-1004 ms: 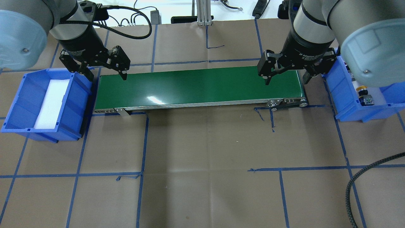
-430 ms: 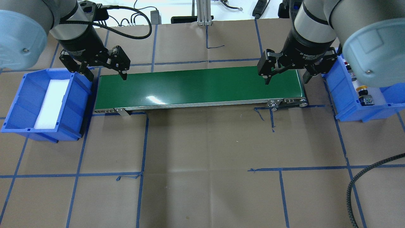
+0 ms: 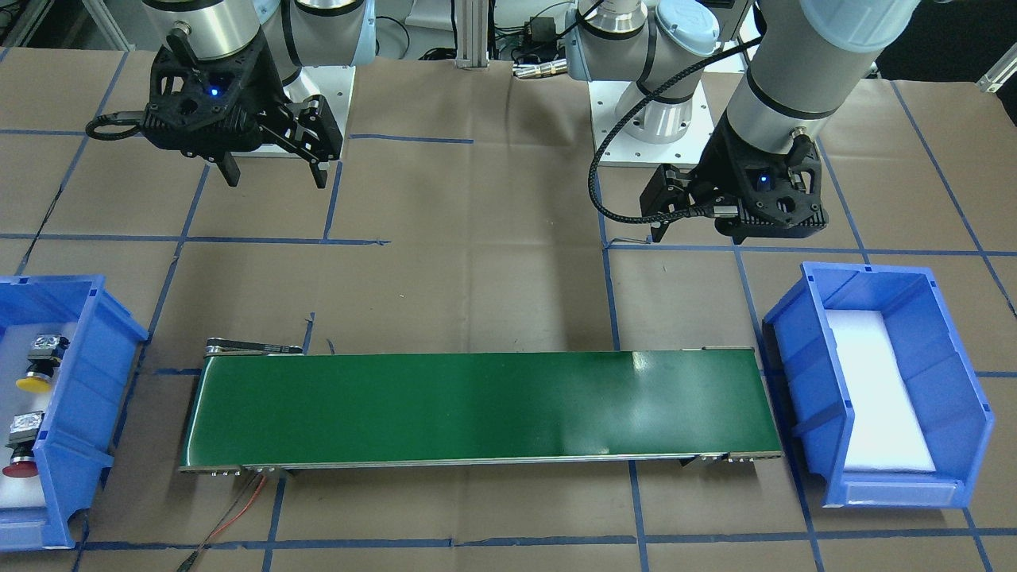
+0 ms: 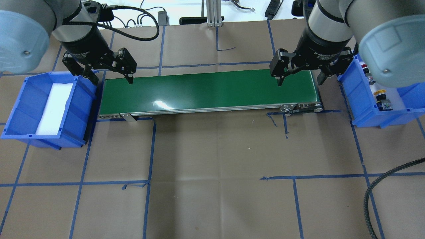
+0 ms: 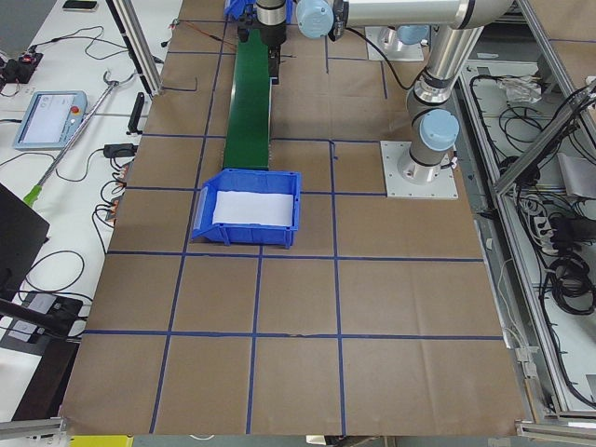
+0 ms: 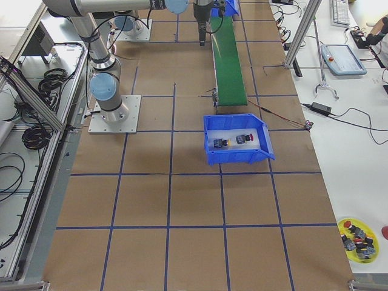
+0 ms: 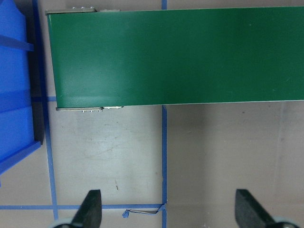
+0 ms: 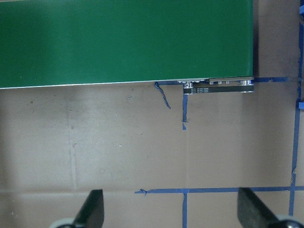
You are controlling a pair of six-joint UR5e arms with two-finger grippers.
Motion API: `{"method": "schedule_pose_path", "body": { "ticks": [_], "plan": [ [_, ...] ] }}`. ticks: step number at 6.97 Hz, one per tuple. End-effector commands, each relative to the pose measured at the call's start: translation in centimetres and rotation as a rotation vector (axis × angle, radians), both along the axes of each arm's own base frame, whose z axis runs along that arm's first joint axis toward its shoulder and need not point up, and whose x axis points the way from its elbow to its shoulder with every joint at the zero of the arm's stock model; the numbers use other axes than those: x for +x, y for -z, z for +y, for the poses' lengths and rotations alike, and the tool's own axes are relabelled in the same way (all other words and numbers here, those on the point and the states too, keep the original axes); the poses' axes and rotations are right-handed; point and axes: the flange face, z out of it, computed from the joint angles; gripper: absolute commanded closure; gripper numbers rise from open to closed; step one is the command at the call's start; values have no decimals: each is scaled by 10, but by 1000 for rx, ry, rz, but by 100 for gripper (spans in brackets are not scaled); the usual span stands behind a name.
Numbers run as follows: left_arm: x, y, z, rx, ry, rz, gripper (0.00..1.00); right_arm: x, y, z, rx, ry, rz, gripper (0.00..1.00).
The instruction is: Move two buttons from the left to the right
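Both buttons lie on white foam in the blue bin [image 3: 83, 373] at my right end of the green conveyor belt [image 4: 209, 89]. The yellow-capped button [image 3: 36, 372] and the red-capped button [image 3: 20, 459] rest on their sides. From overhead the yellow button [image 4: 380, 94] shows, and the red one [image 4: 365, 69] peeks from behind my right arm. My right gripper [image 4: 300, 80] hangs open over the paper beside the belt's right end, holding nothing. My left gripper [image 4: 112, 79] hangs open over the paper beside the belt's left end, beside the other blue bin [image 4: 20, 99], which holds only white foam.
Brown paper with blue tape lines covers the table. A black braided cable [image 4: 382, 186] curls in at the near right corner. Both arm bases [image 3: 659, 119] stand behind the belt. Far off at a table corner lies a yellow dish [image 6: 357, 239] of spare parts.
My right gripper has barely moved, still open. The left arm has not moved.
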Motion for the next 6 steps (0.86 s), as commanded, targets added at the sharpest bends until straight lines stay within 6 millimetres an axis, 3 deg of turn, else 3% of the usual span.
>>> {"method": "schedule_pose_path", "body": {
  "ticks": [1, 6],
  "plan": [
    [0, 0, 0, -1, 0, 0, 0, 0, -3, -1, -5, -1, 2, 0],
    [0, 0, 0, -1, -2, 0, 0, 0, 1, -3, 4, -1, 4, 0]
  ]
}}
